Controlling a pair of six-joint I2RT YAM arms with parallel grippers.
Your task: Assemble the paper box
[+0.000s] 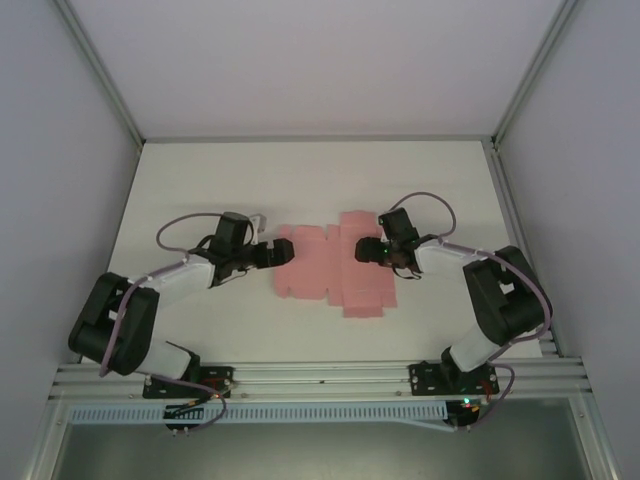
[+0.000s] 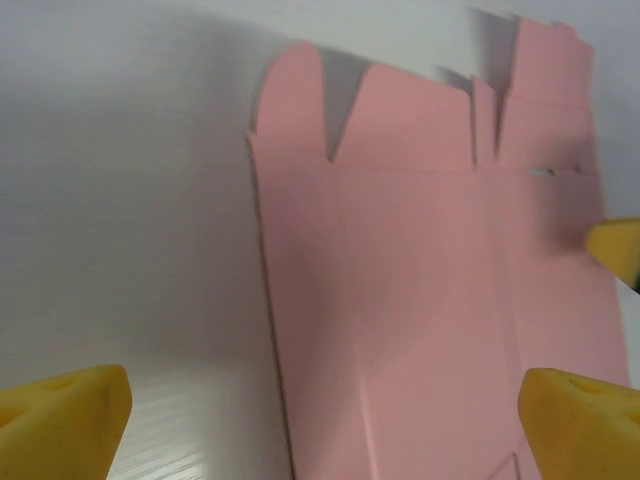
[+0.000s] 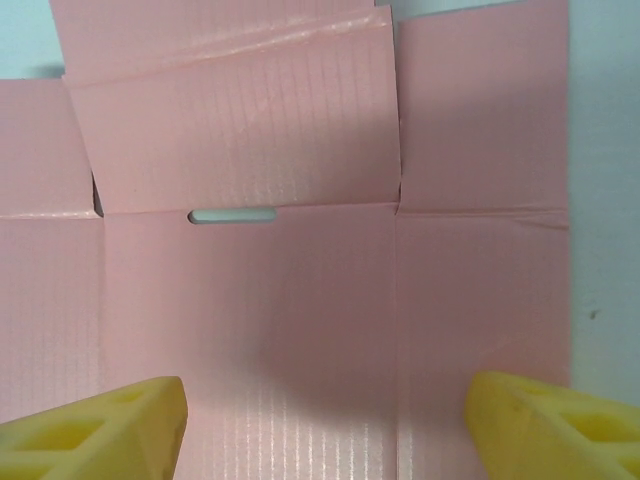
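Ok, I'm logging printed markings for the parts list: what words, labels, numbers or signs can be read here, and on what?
None can be read.
The pink card is plain on the side that shows: just fold lines, flaps and a small slot.
The white table carries no print.

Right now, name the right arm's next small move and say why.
Probably lower the right jaws onto the paper box to pin it: it lies flat and unfolded on the table, and the jaws stand open above its panel, holding nothing.
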